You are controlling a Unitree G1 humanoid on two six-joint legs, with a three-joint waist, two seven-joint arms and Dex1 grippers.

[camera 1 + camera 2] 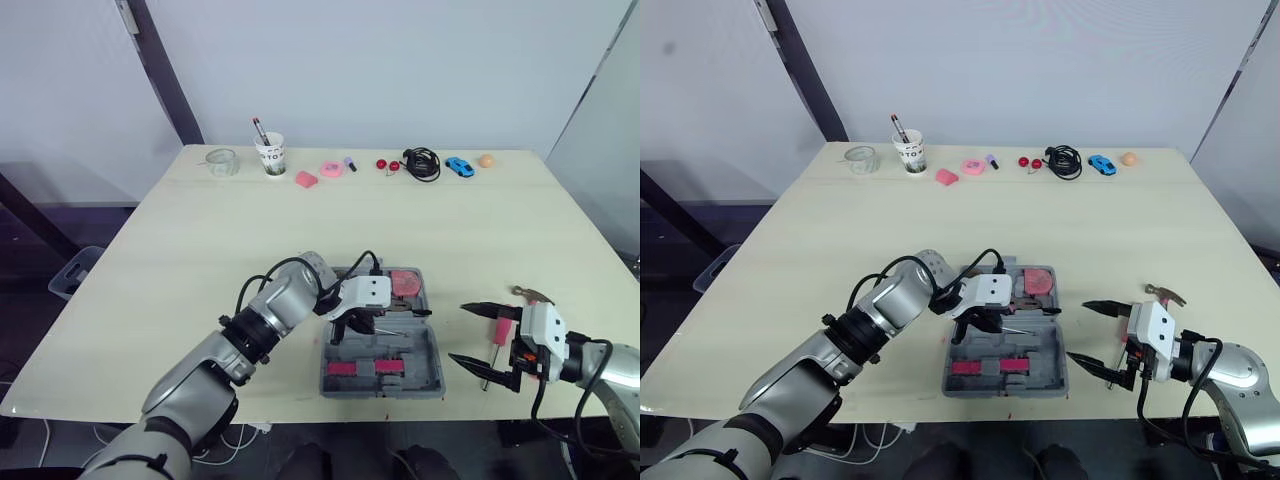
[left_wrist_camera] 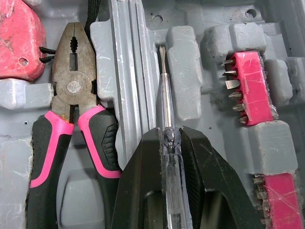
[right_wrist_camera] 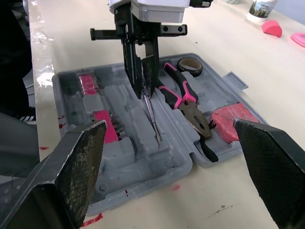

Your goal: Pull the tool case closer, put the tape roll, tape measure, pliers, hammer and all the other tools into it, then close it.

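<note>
One risk: left gripper (image 2: 170, 136), clamped on the clear screwdriver (image 2: 164, 95) inside the open tool case (image 1: 430, 370) beside the pliers (image 2: 71, 95), may release off-slot and block closing; right gripper (image 1: 457, 332) gapes open by the hammer (image 1: 530, 294).

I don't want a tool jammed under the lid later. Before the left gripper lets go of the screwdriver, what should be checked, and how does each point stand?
1. Left gripper shut on the clear-handled screwdriver: ok.
2. Its blade lying along a groove of the tool case: ok; fully seated: cannot tell.
3. Pliers, tape roll and tape measure lying in the case: ok.
4. Right gripper open, beside the case: ok.
5. Hammer and red-handled screwdriver packed: not ok, both lie on the table right of the case.
</note>
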